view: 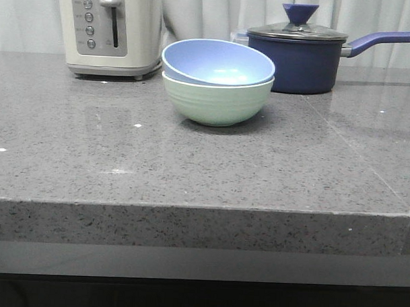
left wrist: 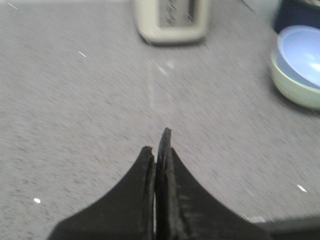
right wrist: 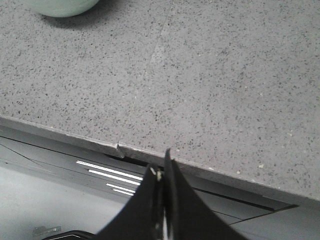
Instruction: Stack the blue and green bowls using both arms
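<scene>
Since the round matte periwinkle-blue bowl [view: 217,61] sits tilted inside the pale mint-green ridged bowl [view: 216,100] mid grey speckled stone surface [view: 191,173], stacking looks done. Left hand [left wrist: 157,142] & right hand [right wrist: 161,162] are both closed, empty; next: likely just park.

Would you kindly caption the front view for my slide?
Blue bowl nested in green bowl on grey countertop.
</scene>
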Robot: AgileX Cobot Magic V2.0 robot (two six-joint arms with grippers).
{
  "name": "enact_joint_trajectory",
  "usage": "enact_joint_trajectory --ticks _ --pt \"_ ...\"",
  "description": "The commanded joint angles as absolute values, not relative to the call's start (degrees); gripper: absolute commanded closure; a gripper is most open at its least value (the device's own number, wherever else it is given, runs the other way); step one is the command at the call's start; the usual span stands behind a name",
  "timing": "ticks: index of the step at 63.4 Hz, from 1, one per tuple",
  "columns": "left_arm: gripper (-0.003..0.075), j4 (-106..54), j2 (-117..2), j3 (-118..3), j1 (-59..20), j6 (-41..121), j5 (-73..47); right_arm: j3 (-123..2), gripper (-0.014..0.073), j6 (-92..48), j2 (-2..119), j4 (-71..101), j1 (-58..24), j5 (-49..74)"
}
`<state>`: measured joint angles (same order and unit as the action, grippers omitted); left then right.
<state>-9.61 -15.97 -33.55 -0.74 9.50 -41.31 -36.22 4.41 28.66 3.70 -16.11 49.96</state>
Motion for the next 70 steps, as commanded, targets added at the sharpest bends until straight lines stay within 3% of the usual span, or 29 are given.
enact_joint_trajectory --ticks 1,24,38,50,70 --pt "0.0740 -10.38 -11.06 -29.22 1.34 9.24 -30.08 -37.57 0.0648 4.24 28.68 3.02 -16.11 46.86" --pt "0.0740 -10.83 1.48 -11.06 1.77 8.99 -13.21 -37.57 0.0648 4.24 28.68 3.02 -16.11 46.86" --pt "0.0740 1.93 1.46 -5.42 -2.12 -3.38 -3.58 -37.57 0.0648 4.24 28.68 3.02 -16.11 46.92" --pt "0.0740 1.66 1.46 0.71 -3.28 -3.51 6.82 -37.57 0.0648 4.24 28.68 3.02 -16.11 46.92" --pt "0.0740 1.36 1.46 0.55 -3.40 -3.51 5.39 -37.57 0.0648 4.24 28.68 3.02 -16.11 46.97"
